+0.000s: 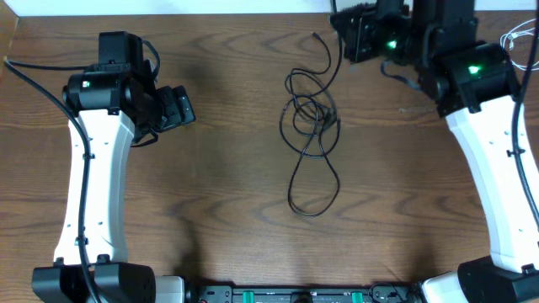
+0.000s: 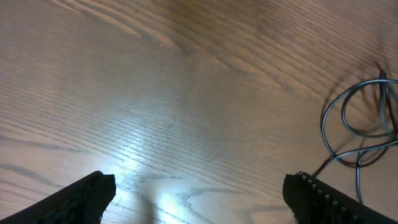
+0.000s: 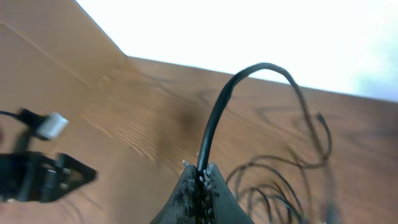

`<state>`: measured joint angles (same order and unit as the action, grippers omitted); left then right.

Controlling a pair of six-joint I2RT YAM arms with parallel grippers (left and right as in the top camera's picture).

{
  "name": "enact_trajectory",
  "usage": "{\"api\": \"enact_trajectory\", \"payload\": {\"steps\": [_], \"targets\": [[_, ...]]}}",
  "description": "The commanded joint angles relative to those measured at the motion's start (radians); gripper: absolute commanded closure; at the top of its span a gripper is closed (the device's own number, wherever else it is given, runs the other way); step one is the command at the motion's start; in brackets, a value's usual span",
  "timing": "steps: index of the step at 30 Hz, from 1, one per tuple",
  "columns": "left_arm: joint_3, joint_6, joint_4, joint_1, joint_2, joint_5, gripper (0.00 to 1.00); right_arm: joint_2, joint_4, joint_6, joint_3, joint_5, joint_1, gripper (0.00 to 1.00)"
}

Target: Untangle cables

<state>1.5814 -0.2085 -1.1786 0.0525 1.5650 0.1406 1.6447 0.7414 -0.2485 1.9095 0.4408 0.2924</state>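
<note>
Right hand [image 3: 199,178] tight on cable [image 3: 212,123]; wrist view only

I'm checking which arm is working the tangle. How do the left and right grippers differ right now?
The left gripper is open, fingers wide apart; the right gripper is shut. The left gripper holds nothing, over bare table; the right gripper pinches a black cable that arcs up from its fingertips. Both have black fingers.
</note>
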Motion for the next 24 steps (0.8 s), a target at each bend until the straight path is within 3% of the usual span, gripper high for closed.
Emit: {"api": "enact_trajectory", "payload": {"steps": [1, 8, 16, 24], "targets": [[-0.01, 0.121, 0.006, 0.002, 0.009, 0.12, 0.08, -0.022, -0.011, -0.055, 0.034, 0.068, -0.024, 0.99], [-0.01, 0.228, 0.054, -0.011, 0.009, 0.373, 0.08, -0.024, -0.012, -0.097, 0.118, 0.099, -0.1, 0.99], [-0.01, 0.228, 0.134, -0.12, 0.011, 0.383, 0.07, -0.058, 0.022, -0.1, 0.28, 0.179, -0.217, 0.99], [-0.01, 0.227, 0.214, -0.224, 0.024, 0.384, 0.07, -0.193, 0.046, -0.099, 0.302, 0.172, -0.371, 0.99]]}}
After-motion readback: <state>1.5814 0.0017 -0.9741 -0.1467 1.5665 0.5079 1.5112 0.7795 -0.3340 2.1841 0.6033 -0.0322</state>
